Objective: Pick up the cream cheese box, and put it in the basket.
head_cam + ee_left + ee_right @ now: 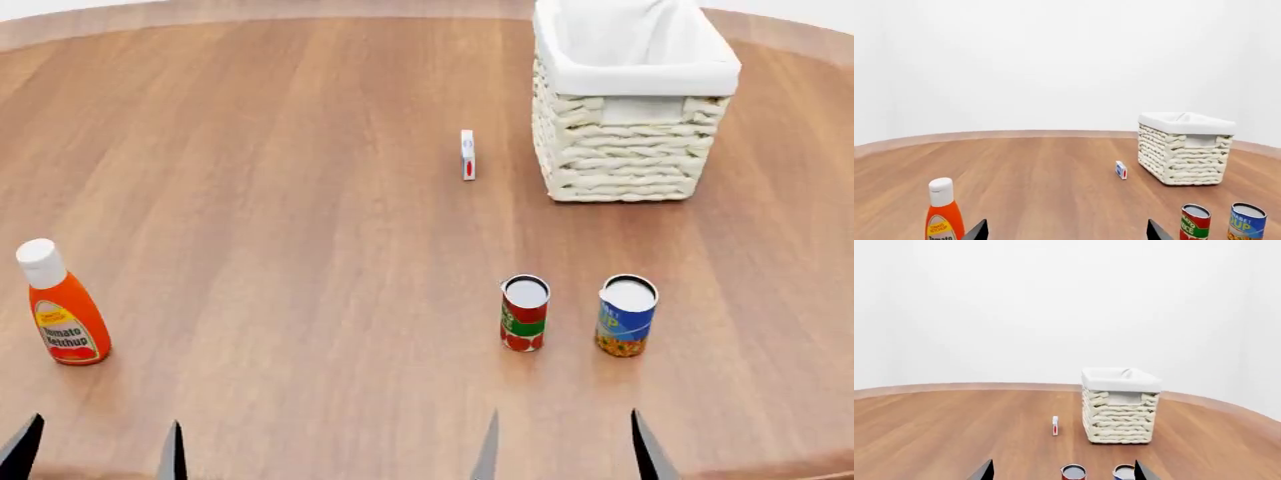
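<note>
Cream cheese box (467, 155) upright on edge, just left of basket (627, 150) — both grippers low at near edge, seemingly wide, empty.

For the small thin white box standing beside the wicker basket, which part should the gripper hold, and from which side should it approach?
The small thin white box with red and blue marks stands on edge, apart from the cream-white woven basket. Probably best to descend from above and close the fingers across its two broad flat faces near the top edge, since its narrow thickness fits between them. The right gripper is nearer.
</note>
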